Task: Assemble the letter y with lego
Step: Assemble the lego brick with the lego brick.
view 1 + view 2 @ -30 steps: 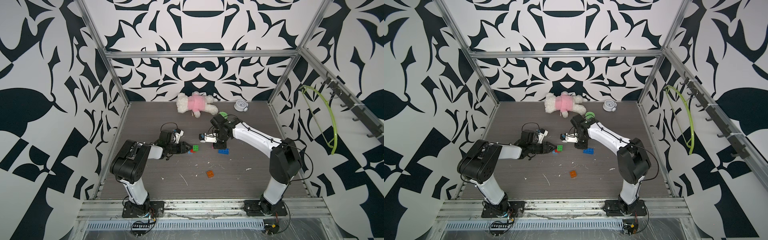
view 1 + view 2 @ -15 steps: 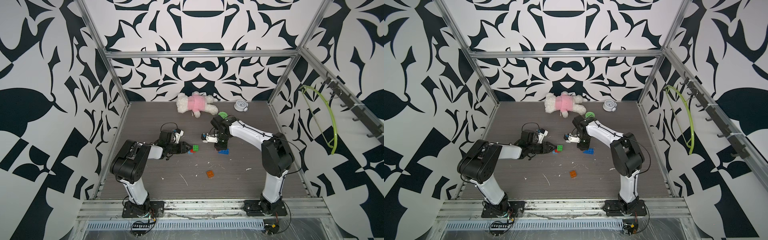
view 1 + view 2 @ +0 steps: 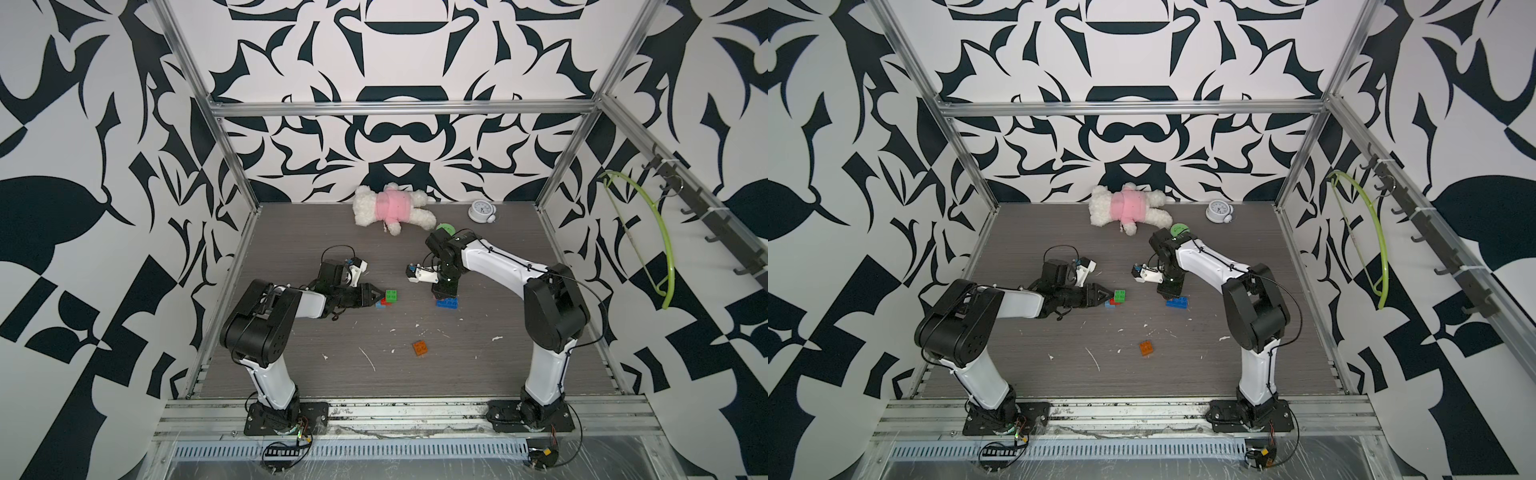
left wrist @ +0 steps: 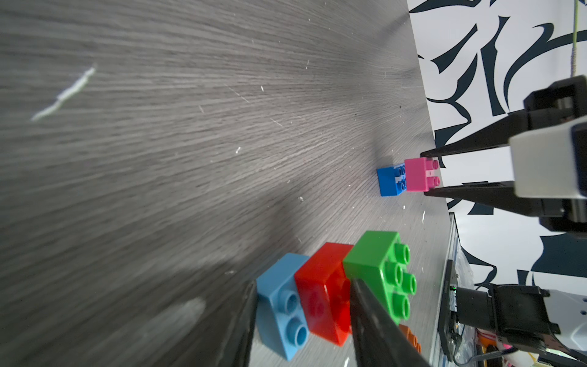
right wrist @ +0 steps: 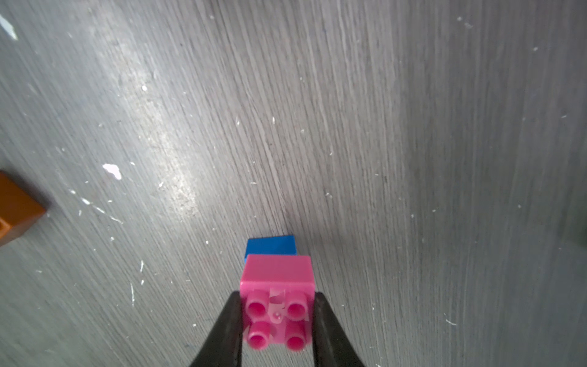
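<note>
Nearest the front of the desk point(image 3: 498, 374), 1 orange brick point(image 3: 420, 348) lies alone among white flecks point(image 3: 368, 358), well apart from the other bricks. Behind it, toward the robot's left, the left fingers point(image 4: 368, 324) reach in low and clench a stepped stack point(image 4: 317, 317) of 3 joined bricks. A light blue brick point(image 4: 279, 302) is at the bottom, a red brick point(image 4: 317, 276) sits on it, and a green brick point(image 4: 371, 257) is on top, each shifted sideways from the 1 below. The fingers press on the light blue and red bricks, and the green brick stands just beside 1 finger. At about the same depth to the right, apart from the stack, the right fingers point(image 5: 225, 333) point down and grasp a pink brick point(image 5: 278, 270) by 2 opposite sides. The pink brick is held just above a longer blue brick point(image 3: 448, 303) that rests on the desk. Farther back sits a green tub point(image 3: 446, 227), partly hidden by the right arm. By the rear wall lie a plush toy point(image 3: 390, 208) and a small clock point(image 3: 481, 211).
</note>
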Robot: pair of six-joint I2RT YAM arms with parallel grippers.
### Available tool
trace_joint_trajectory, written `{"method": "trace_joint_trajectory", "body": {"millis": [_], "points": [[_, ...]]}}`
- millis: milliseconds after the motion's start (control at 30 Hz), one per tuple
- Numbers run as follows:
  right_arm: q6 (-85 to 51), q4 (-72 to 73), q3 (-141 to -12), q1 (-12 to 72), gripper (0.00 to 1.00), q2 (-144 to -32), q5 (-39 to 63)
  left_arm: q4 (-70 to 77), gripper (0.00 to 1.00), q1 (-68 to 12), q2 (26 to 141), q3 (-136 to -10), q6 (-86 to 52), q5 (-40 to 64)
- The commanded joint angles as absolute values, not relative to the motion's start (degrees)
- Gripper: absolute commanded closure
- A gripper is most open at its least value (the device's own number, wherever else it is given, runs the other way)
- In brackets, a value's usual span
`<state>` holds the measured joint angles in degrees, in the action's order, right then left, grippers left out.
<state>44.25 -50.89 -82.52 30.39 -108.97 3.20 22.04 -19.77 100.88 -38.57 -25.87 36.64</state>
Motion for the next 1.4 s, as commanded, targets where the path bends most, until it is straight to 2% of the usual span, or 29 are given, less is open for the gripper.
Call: {"method": "trace_joint_trajectory", "body": {"millis": [0, 500, 967, 1367], "points": [[43.9, -51.3, -82.4, 30.2, 0.82, -109.2, 3.9, 13.6, 0.50, -19.3, 104.0, -36.3, -24.3, 30.9], [43.2, -51.0, -80.8, 29.6, 0.82, -110.7, 4.3, 13.5, 0.50, -19.3, 104.0, -36.2, -24.2, 31.0], [42.1, -47.9, -76.6, 27.8, 0.93, -110.4, 7.4, 13.5, 0.50, -19.3, 104.0, -36.2, -24.2, 31.1], [41.5, -47.0, -76.1, 27.5, 0.95, -110.7, 7.6, 13.4, 0.50, -19.3, 103.9, -36.3, -24.2, 31.0]]}}
